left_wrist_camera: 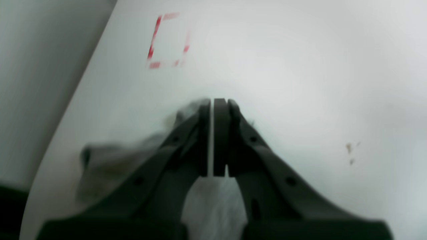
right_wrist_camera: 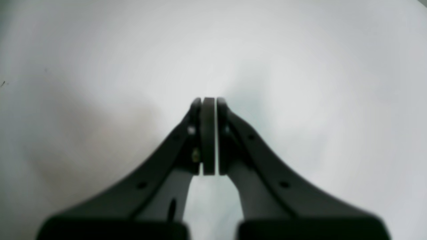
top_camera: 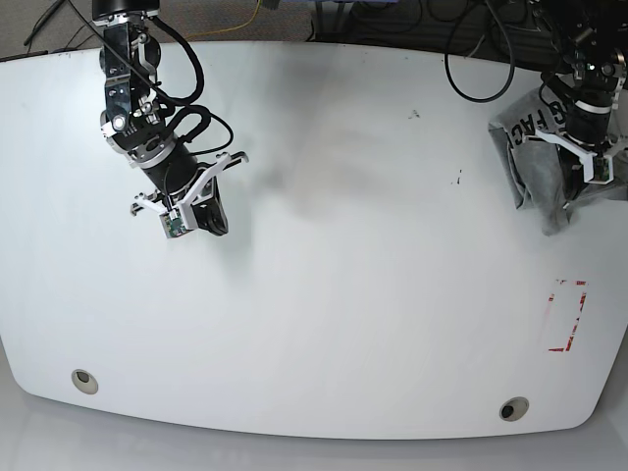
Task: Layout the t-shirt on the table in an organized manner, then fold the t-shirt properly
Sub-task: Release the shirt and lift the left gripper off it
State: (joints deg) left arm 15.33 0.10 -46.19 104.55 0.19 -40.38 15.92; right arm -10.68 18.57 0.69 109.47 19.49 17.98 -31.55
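White table (top_camera: 314, 324); grey t-shirt (top_camera: 530, 157) bunched at edge.

T-shirt (top_camera: 530, 162) lettering partly hidden behind left arm; wrist views blurred throughout.

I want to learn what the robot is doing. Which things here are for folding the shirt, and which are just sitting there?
For the job:
- the t-shirt, bunched at the table's edge
- the table
- the left gripper, fingers shut, holding nothing, above the t-shirt
- the right gripper, fingers shut, holding nothing

Just there:
- the red outline mark
- two round holes
- cables behind the table
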